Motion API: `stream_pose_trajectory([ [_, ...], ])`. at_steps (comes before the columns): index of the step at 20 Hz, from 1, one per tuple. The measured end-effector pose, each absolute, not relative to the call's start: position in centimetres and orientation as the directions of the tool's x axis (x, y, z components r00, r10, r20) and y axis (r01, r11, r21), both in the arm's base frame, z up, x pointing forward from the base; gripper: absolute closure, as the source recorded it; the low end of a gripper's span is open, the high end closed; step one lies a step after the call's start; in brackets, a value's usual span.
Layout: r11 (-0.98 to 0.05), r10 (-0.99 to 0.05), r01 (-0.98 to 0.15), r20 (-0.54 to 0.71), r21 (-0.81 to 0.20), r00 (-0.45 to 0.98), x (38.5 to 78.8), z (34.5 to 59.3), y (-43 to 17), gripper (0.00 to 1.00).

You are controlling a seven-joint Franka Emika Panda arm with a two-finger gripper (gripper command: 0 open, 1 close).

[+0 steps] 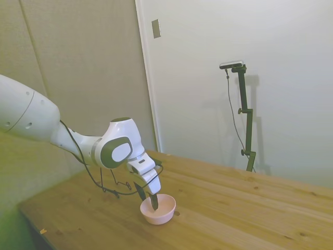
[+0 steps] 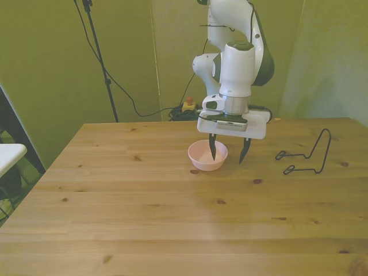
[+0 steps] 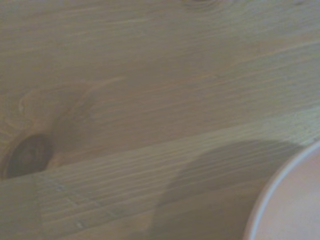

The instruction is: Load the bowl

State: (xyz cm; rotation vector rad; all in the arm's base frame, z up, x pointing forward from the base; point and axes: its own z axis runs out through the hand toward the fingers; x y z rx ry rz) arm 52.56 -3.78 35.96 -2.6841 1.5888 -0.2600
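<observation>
The pale pink bowl [image 2: 202, 159] stands upright on the wooden table [image 2: 172, 218], a little behind its middle, and I see nothing in it. My gripper [image 2: 228, 159] points straight down at the bowl's rim on the front view's right and is open. One dark finger [image 2: 213, 150] reaches inside the bowl; the other finger [image 2: 244, 150] hangs outside it, just above the wood. In the side view the bowl [image 1: 162, 212] sits under the gripper [image 1: 148, 199]. The wrist view catches only a curved piece of the bowl's rim [image 3: 292, 210] beside bare wood.
A black wire rack [image 2: 310, 155] stands on the table toward the front view's right, well apart from the bowl. Cables and a small yellow object [image 2: 188, 105] lie behind the far edge. A white surface [image 2: 8, 154] juts in at the front view's left.
</observation>
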Motion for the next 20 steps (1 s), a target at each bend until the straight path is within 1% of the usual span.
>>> stream_pose_trajectory([
  [8, -0.503, -0.862, -0.859, 0.127, -0.096, 0.491, 52.68, 35.5, -3.46, 1.0],
  [20, -0.517, -0.855, -0.848, 0.111, -0.118, 0.506, 52.75, 36.04, -3.75, 1.0],
])
